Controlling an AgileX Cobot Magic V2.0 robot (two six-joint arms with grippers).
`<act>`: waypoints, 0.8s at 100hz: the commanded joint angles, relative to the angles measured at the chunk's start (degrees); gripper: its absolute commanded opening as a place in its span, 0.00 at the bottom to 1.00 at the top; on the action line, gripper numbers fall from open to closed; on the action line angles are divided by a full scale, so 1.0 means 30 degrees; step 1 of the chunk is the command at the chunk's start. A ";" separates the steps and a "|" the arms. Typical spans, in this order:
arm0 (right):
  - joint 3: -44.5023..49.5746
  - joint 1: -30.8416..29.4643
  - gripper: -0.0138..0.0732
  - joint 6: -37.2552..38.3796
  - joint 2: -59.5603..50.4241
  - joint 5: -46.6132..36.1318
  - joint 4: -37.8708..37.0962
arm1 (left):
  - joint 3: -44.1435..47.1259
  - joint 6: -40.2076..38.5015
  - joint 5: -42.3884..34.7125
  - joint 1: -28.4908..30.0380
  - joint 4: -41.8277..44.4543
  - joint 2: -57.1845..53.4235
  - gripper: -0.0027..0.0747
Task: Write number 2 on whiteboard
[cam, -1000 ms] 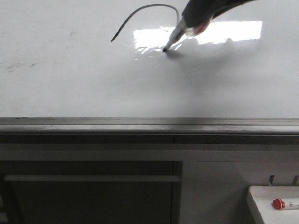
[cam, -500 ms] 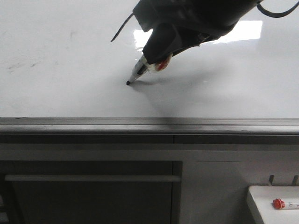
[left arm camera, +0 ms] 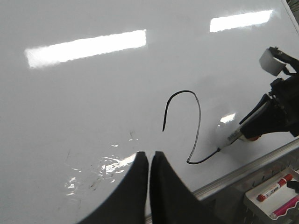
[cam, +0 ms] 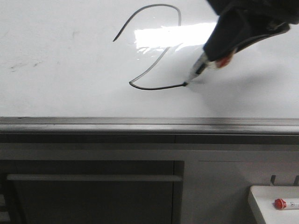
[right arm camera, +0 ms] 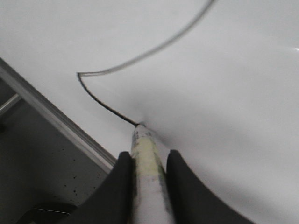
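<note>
The whiteboard (cam: pixel 70 93) fills the upper front view. On it is the number 2 (cam: pixel 159 88): curved top, diagonal, and a base stroke that ends at the pen tip. My right gripper (cam: pixel 219 49) is shut on a white marker (cam: pixel 201 67), tip touching the board at the right end of the base stroke. In the right wrist view the marker (right arm camera: pixel 142 140) sits between the jaws of the right gripper (right arm camera: pixel 148 156), tip on the stroke of the number 2 (right arm camera: pixel 103 105). My left gripper (left arm camera: pixel 149 156) is shut and empty, above the whiteboard (left arm camera: pixel 93 102), left of the number 2 (left arm camera: pixel 199 116).
A grey metal rail (cam: pixel 140 122) runs along the board's near edge, with a cabinet handle (cam: pixel 93 178) below. A small white shelf (cam: pixel 261 205) at the lower right holds a red-capped marker (cam: pixel 279 203). Faint smudges (cam: pixel 18 65) mark the board's left part.
The right gripper drew the diagonal down to the lower-left corner, then moved right, drawing the base stroke. The number's lines now show where the arm had covered them.
</note>
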 commanded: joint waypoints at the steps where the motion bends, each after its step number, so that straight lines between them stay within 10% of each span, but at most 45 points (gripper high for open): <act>1: -0.0038 -0.1435 0.09 -0.0148 -0.1134 -0.0535 -0.1861 | -0.0459 -0.0135 -0.1524 0.0024 -0.0130 0.0219 0.01; 49: 0.0279 -0.2949 0.09 -0.0148 -0.2703 -0.0607 -0.1034 | -0.0459 -0.0135 -0.1564 0.0024 -0.0130 0.0219 0.01; 80: -0.1755 0.1463 0.07 -0.0148 -0.6777 0.2468 0.0127 | -0.0500 -0.0032 -0.1375 0.0024 -0.1578 0.0275 0.01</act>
